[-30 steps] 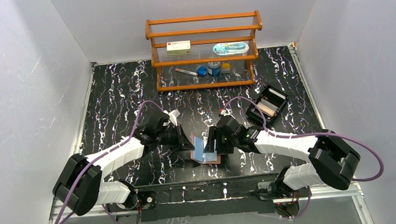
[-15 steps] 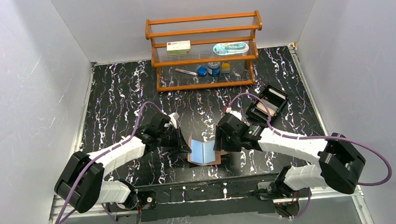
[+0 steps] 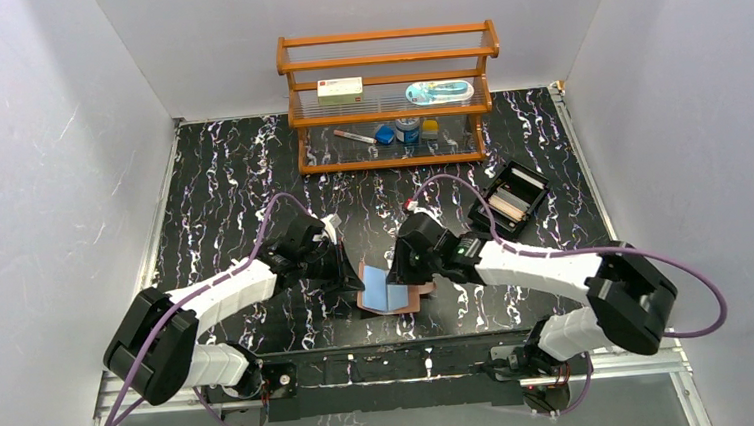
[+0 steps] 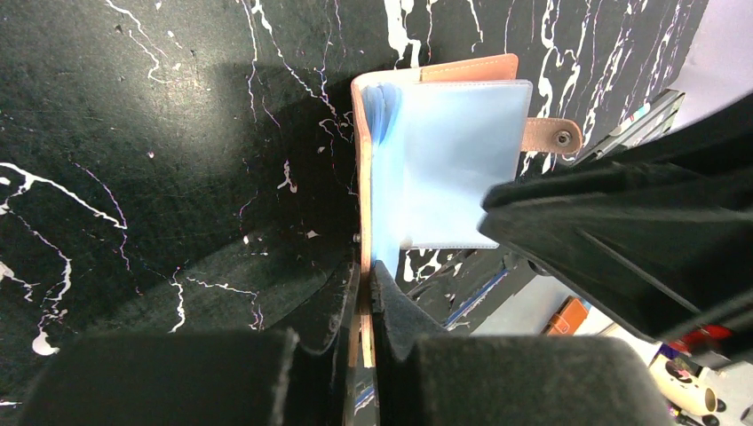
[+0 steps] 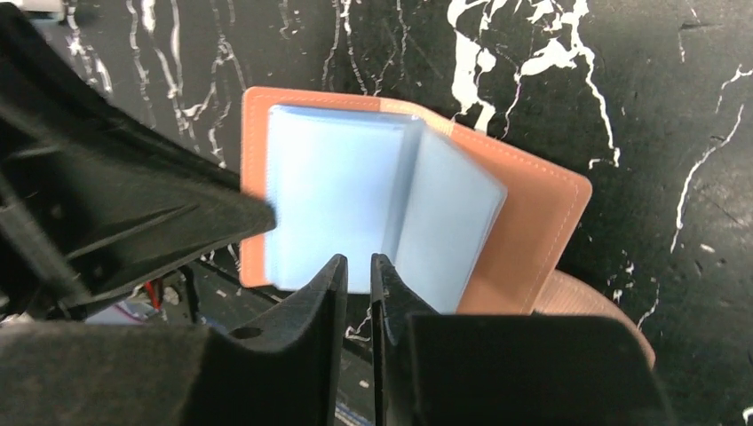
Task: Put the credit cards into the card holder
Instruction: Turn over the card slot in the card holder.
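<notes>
Card holder (image 3: 391, 294) lies open on the desk (image 3: 211, 185) near the front edge, between my two grippers, its bluish sleeves (image 5: 328, 195) facing up. I have the left gripper (image 4: 365, 297) clamped on the edge of its tan cover. My right gripper (image 5: 358, 275) hangs over the sleeves with its fingers drawn almost together; I cannot tell whether they nip a sleeve. The black tray (image 3: 509, 202) sits well apart, further back on the right
</notes>
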